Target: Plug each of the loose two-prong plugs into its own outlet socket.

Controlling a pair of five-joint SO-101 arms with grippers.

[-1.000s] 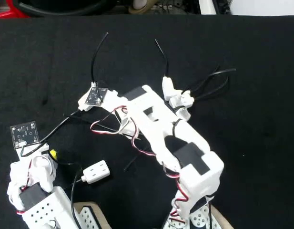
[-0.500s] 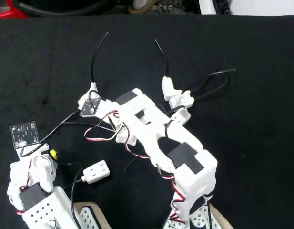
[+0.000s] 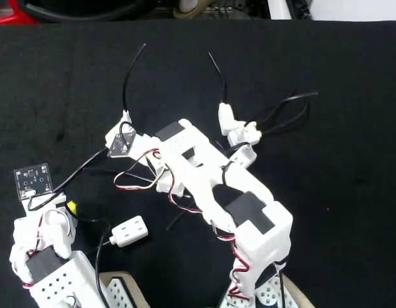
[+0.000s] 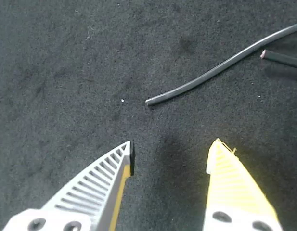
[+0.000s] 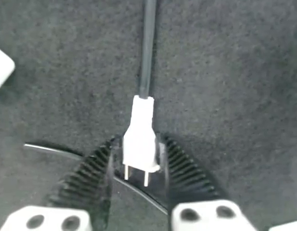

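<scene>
Black cloth surface [image 3: 352,192]: one plug is gripped, and the free socket lies back toward the arm bases.

At the left, the left pincer [image 4: 170,154] gapes wide and empty over bare cloth, near a loose cable end [image 4: 148,101]. Next along, the outlet socket [image 3: 129,231] lies flat between the two arm bases, nearer the left arm. The right pincer [image 5: 137,144] is clamped on the two-prong plug [image 5: 140,130] by its flanks. The plug's long axis runs along the fingers, prongs pointing back at the wrist, and its cable [image 3: 130,74] trails away. I judge the plug must come back toward the bases and turn to face the socket. Farther right sit more white connectors [image 3: 236,131].
</scene>
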